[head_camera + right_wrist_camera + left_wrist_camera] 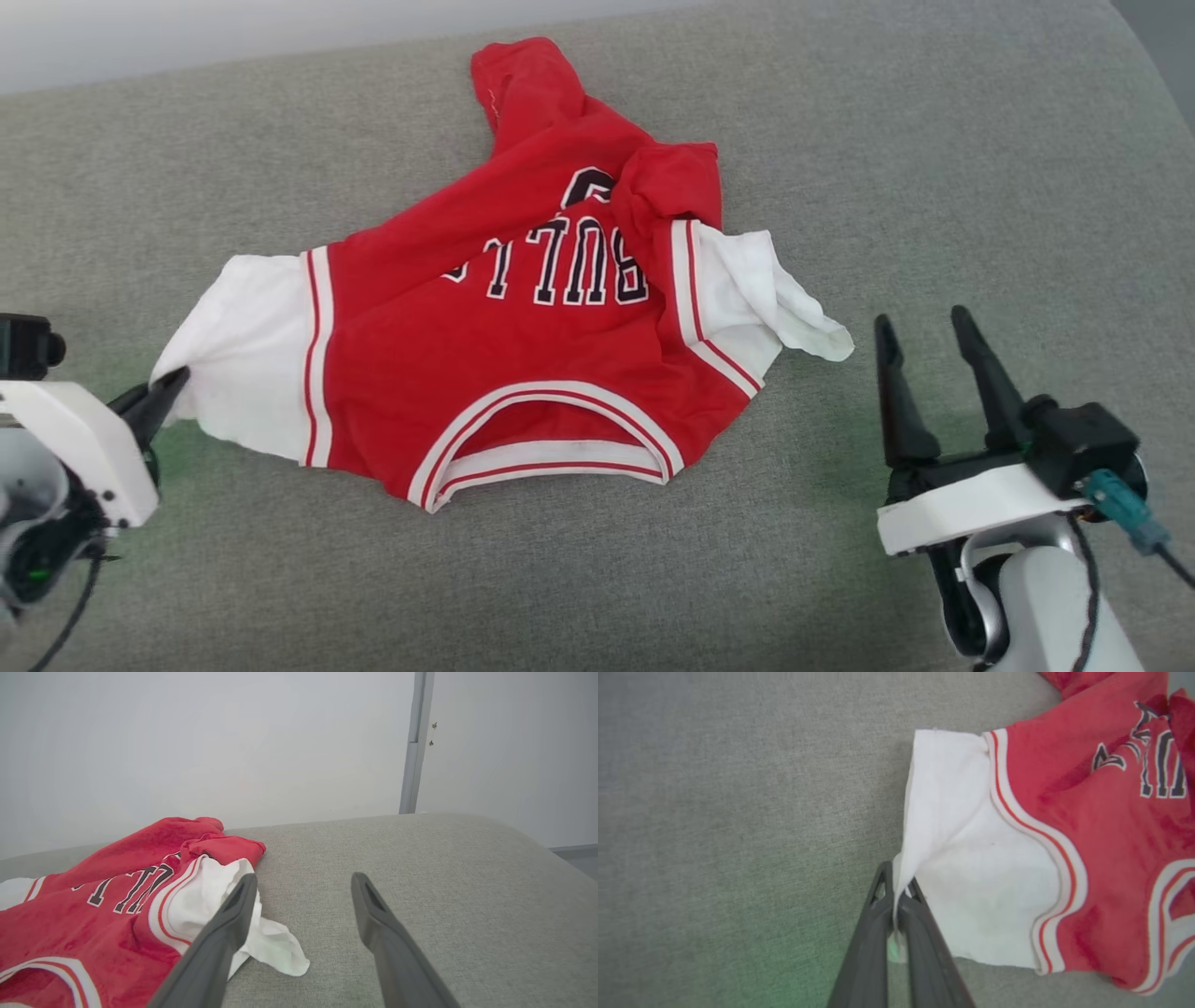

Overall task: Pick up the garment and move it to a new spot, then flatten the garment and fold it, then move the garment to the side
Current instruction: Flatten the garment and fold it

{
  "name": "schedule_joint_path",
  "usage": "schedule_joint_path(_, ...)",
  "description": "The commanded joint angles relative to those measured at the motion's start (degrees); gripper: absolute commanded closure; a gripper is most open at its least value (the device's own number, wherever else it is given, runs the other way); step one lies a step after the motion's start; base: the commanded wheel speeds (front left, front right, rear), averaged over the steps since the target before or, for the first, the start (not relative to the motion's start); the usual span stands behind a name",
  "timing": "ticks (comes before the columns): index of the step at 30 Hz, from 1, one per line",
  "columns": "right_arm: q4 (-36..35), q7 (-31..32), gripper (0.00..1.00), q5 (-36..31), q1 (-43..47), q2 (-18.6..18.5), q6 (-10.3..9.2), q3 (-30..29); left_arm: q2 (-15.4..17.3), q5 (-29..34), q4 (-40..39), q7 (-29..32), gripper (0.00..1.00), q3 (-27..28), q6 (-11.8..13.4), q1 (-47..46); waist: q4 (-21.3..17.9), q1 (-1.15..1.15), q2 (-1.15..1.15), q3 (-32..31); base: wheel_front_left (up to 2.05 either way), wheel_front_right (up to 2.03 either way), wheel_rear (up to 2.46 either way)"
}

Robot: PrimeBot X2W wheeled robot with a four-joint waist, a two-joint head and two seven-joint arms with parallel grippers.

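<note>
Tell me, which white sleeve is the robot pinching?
The sleeve on the robot's left: the left gripper is shut on its edge. The other sleeve lies crumpled beside the open right gripper.

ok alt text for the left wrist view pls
The left end effector is shut on the edge of the white sleeve of a red jersey with black lettering. The jersey lies rumpled on a grey fabric surface.
</note>
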Motion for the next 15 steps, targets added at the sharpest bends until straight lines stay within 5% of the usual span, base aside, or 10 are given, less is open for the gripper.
schedule_joint_path(1, 0.33, -0.11, 0.0, -0.36, -0.55, -0.01, -0.02, 0.21, -0.42, 0.37, 0.13, -0.69, 0.58, 0.01, 0.16, 0.46, 0.24, 0.0, 0.0, -0.22, 0.0, 0.0, 0.0)
schedule_joint_path(2, 0.65, -0.11, 0.0, -1.1, -0.7, 0.0, -0.02, 0.57, -0.94, 0.47, 0.47, -1.83, 0.0, 0.04, 0.16, 0.69, 0.35, 0.0, 0.0, -0.36, 0.0, 0.0, 0.0)
schedule_joint_path(9, 5.77, 1.19, 0.0, -8.8, -2.54, -0.5, -0.02, 4.39, -4.21, 3.12, 3.78, -11.44, 0.0, 0.68, 0.57, 3.64, 1.48, 0.0, 0.0, -1.27, 0.0, 0.0, 0.0)
schedule_joint_path(15, 6.99, 8.22, 0.0, -9.64, -5.02, -5.54, -0.03, 7.08, -8.52, 10.08, 2.95, -13.72, 0.0, 6.79, 4.45, 6.28, 3.79, 0.0, 0.0, -1.73, 0.0, 0.0, 0.0)
